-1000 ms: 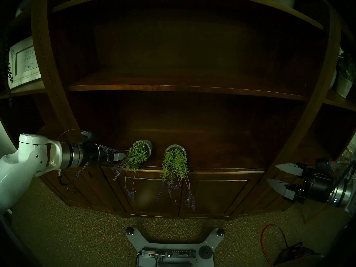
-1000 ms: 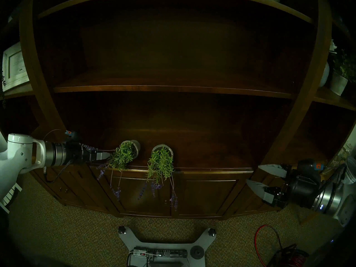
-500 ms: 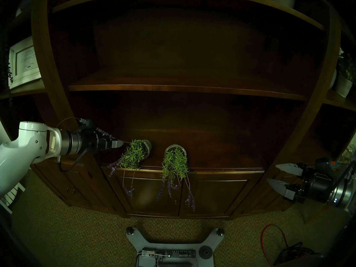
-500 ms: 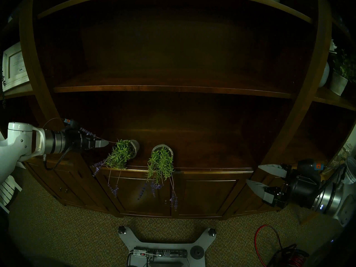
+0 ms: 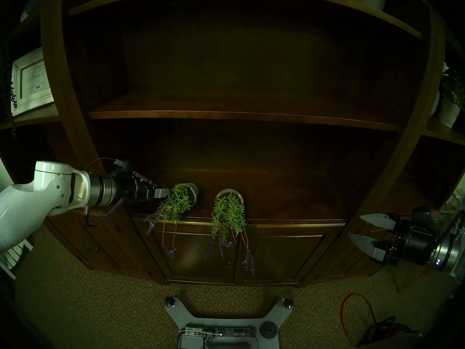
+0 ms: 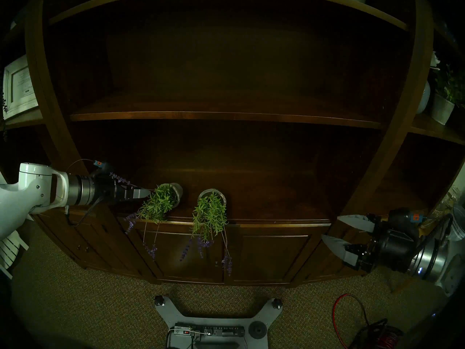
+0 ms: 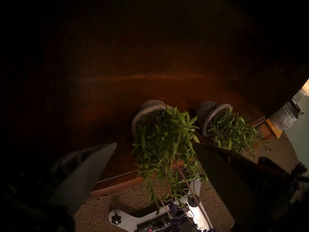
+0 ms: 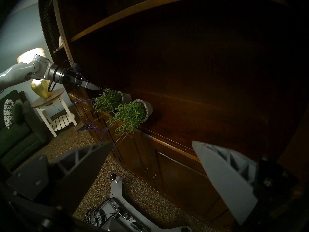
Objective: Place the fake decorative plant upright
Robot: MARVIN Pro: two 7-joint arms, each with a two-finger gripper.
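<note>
Two fake lavender plants lie tipped on the counter of the wooden cabinet (image 5: 289,225), foliage and purple flower stems spilling over its front edge. The left pincer (image 7: 154,147) has its jaws apart around the foliage of the left plant (image 5: 177,205); the right pincer (image 5: 356,226) hangs apart, well away. The sprigs look soft and springy, a poor hold; the grey pot (image 7: 147,109) seems rigid, probably heavier, so grip there.
</note>
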